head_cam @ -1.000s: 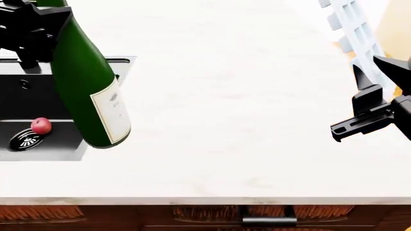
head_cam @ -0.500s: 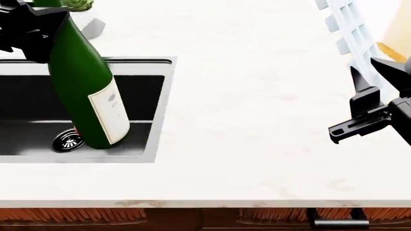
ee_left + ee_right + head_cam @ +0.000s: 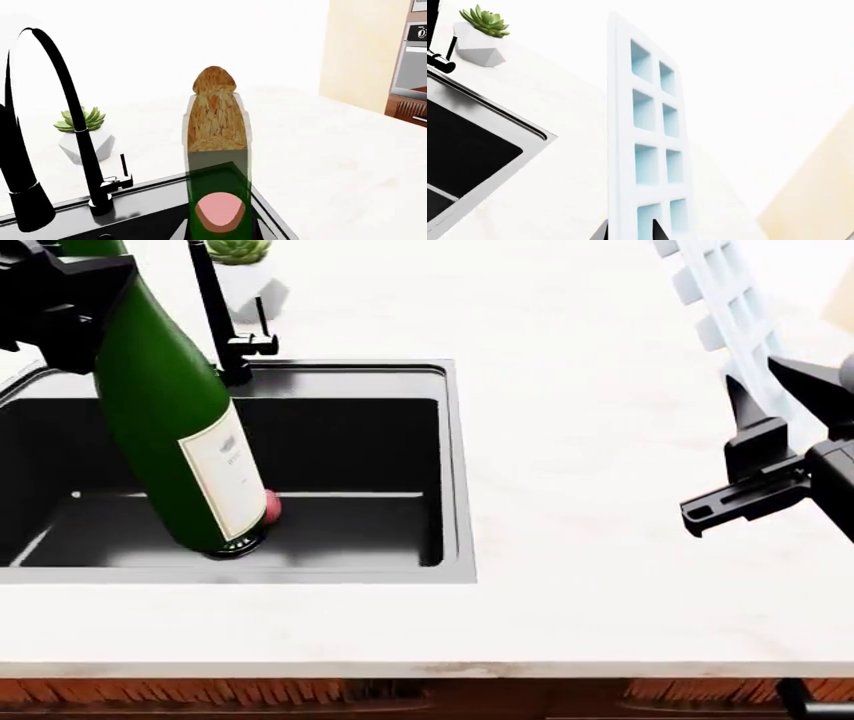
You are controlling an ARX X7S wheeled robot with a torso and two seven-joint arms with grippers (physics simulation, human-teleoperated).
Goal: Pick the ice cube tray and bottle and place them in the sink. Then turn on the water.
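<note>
My left gripper (image 3: 54, 300) is shut on the neck of the dark green bottle (image 3: 180, 440), which hangs tilted over the black sink (image 3: 454, 470) with its base low over the basin floor. In the left wrist view the bottle (image 3: 217, 165) shows end-on with its cork-coloured top, between the jaws. My right gripper (image 3: 787, 390) is shut on the white ice cube tray (image 3: 727, 310) and holds it upright above the countertop, right of the sink. The tray (image 3: 650, 145) fills the right wrist view, pale-blue cells facing the camera, with the fingertips clamping its edge.
A black arched faucet (image 3: 220, 320) stands at the sink's back rim, also in the left wrist view (image 3: 60, 130). A small succulent in a white pot (image 3: 247, 270) sits behind it. A red fruit (image 3: 271, 506) lies in the basin by the bottle's base. White countertop (image 3: 587, 540) surrounds the sink.
The view has shifted so the sink now lies further right and more fully in frame, with faucet and plant showing. The bottle hangs over the basin. The right gripper and tray keep their place.
</note>
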